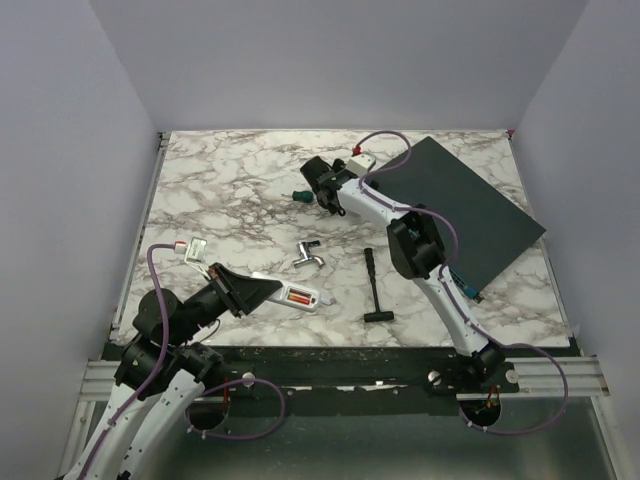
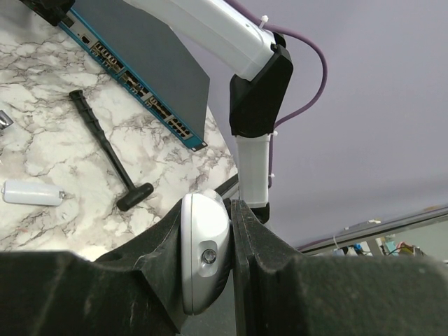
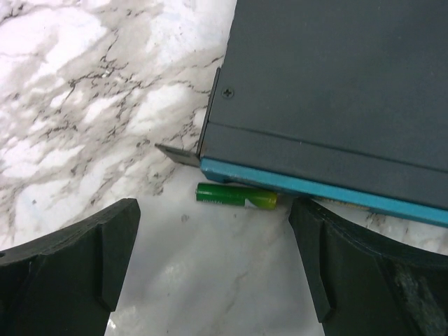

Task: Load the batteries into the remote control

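Currently small white flat rectangular remote control (image 1: 272,287) clamped at one end in closed left jaws, near front edge of marbled bench (image 1: 220,190). In its open compartment, thin orange-red cylindrical battery (image 1: 298,296) seen seated. Further back, right jaws spread wide, nothing gripped, poised above small green-and-yellow cylindrical battery (image 3: 234,196) (lying on bench, touching teal edge of large dark flat box (image 3: 336,84)).

White arm links (image 1: 452,305), black joint housings (image 1: 415,248), purple cables (image 1: 255,432), zip ties (image 2: 264,21), black claws (image 3: 213,245)
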Robot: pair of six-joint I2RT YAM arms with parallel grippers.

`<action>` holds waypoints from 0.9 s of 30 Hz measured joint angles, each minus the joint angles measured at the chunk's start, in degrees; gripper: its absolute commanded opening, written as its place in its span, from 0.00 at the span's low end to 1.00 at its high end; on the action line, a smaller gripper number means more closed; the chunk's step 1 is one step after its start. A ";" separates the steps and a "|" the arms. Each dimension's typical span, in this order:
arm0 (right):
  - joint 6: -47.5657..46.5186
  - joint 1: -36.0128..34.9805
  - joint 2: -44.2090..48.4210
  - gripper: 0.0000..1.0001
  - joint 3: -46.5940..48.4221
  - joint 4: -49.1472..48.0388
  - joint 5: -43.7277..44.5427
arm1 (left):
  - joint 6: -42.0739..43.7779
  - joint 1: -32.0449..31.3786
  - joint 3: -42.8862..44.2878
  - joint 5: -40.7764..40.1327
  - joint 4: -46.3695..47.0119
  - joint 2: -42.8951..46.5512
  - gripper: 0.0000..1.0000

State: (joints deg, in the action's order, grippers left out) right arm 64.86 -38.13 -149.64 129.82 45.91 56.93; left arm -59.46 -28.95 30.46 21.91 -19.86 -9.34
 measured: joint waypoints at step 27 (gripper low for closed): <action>-0.42 1.18 -0.61 0.65 1.03 0.20 -1.07 | 0.42 0.00 0.76 -0.07 -0.26 -0.26 0.00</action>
State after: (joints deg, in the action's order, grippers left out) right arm 64.45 -36.95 -150.26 130.85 46.11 55.86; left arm -59.05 -28.95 31.22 21.85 -20.12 -9.61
